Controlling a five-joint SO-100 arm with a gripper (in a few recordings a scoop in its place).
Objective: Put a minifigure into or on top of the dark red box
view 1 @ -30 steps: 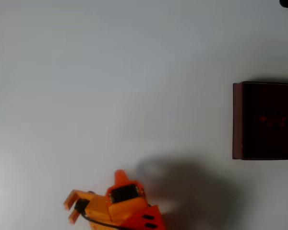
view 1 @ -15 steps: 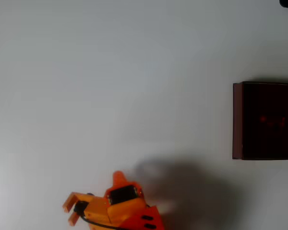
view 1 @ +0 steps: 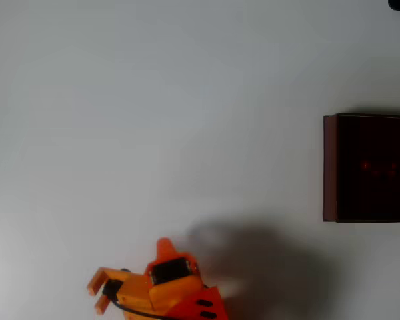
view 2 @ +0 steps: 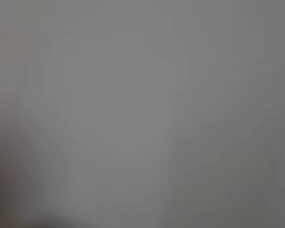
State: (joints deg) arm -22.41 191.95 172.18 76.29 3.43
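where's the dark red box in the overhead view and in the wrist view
Overhead view: the dark red box sits at the right edge, about mid-height, cut off by the frame, far from the orange end effector at the bottom left.
Wrist view: a blurred grey surface, no box to be made out.
Shared landmark: the pale table, which is probably that grey surface.

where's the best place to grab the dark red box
On the dark red box, likely the thin left wall in the overhead view, from straight above, one finger inside, one outside. The box looks far wider than the open gripper, and that wall faces its side.
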